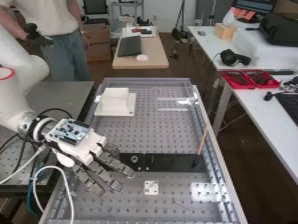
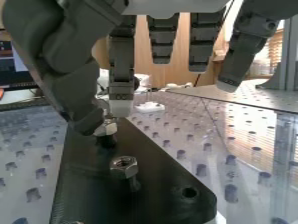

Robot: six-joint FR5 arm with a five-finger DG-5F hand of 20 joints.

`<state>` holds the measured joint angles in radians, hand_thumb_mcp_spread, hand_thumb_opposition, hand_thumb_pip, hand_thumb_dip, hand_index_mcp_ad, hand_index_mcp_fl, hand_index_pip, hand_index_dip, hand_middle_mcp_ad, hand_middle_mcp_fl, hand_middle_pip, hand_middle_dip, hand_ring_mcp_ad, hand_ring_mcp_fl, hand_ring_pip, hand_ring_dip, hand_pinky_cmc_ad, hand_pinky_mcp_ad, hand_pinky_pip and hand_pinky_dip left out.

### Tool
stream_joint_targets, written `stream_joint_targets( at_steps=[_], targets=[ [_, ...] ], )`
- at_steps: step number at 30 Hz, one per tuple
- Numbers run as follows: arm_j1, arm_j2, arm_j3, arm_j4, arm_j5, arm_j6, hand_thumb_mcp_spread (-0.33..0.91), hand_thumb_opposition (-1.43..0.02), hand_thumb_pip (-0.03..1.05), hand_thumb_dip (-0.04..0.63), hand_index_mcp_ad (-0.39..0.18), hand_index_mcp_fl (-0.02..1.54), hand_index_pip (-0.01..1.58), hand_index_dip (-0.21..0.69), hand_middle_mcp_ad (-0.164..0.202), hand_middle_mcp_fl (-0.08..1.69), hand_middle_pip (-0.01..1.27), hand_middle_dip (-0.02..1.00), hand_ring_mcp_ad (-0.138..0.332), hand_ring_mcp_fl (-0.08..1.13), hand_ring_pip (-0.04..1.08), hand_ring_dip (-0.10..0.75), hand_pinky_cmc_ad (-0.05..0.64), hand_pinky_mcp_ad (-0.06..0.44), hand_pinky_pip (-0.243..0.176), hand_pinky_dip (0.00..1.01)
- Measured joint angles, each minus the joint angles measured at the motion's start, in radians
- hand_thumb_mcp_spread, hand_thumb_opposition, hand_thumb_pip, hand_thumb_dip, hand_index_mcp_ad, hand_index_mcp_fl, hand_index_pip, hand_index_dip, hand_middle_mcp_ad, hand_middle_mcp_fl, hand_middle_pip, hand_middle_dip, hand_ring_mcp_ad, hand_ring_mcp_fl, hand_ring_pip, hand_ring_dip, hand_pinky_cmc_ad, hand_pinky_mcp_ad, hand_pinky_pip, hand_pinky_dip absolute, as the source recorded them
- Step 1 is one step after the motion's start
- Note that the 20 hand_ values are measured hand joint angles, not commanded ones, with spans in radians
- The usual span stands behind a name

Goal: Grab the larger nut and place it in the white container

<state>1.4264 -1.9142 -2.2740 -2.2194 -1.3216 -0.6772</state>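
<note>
High view: you had the hand over the near left part of the perforated panel, just beside the left end of the dark plate. It was mostly closed, but you could not tell whether it was pinching anything.

Wrist view: one nut sat above the dark plate, right beside the hand. A second nut stood apart from it, between the plate's long edges and nearer a rounded corner with a round hole. You could not judge which nut was truly larger.

The white container rested at the panel's far left, close to the left rail. A broad stretch of panel separated it from the plate, giving you open room to cross. Two clear strips lay between the container and the right rail. A thin stick leaned at the plate's right end, along that rail. A small white block sat on the near side of the plate.
</note>
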Motion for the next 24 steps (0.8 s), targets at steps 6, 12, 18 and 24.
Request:
stream_joint_targets(
  at_steps=[6,12,18,24],
  targets=[
    [0.005,-0.006,-0.003,0.007,0.003,0.0,0.31,-0.8,0.81,0.173,-0.147,0.02,1.57,0.094,0.068,-0.01,0.12,0.12,0.176,0.0,0.32,0.023,0.34,0.311,-0.105,0.81],
    [0.009,-0.016,-0.002,0.015,0.009,0.003,0.31,-0.8,0.81,0.173,-0.147,0.02,1.57,0.094,0.072,-0.01,0.12,0.12,0.178,0.0,0.32,0.023,0.34,0.291,-0.105,0.81],
    [0.006,-0.021,0.002,0.016,0.005,0.002,0.31,-0.8,0.81,0.173,-0.147,0.04,1.57,0.094,0.072,-0.01,0.12,0.12,0.159,0.0,0.32,0.023,0.33,0.291,-0.105,0.81],
    [0.002,-0.023,0.002,0.023,0.0,-0.004,0.31,-0.8,0.81,0.173,-0.143,0.1,1.56,0.094,0.072,-0.01,0.12,0.12,0.159,0.0,0.32,0.023,0.33,0.291,-0.105,0.81]
  ],
)
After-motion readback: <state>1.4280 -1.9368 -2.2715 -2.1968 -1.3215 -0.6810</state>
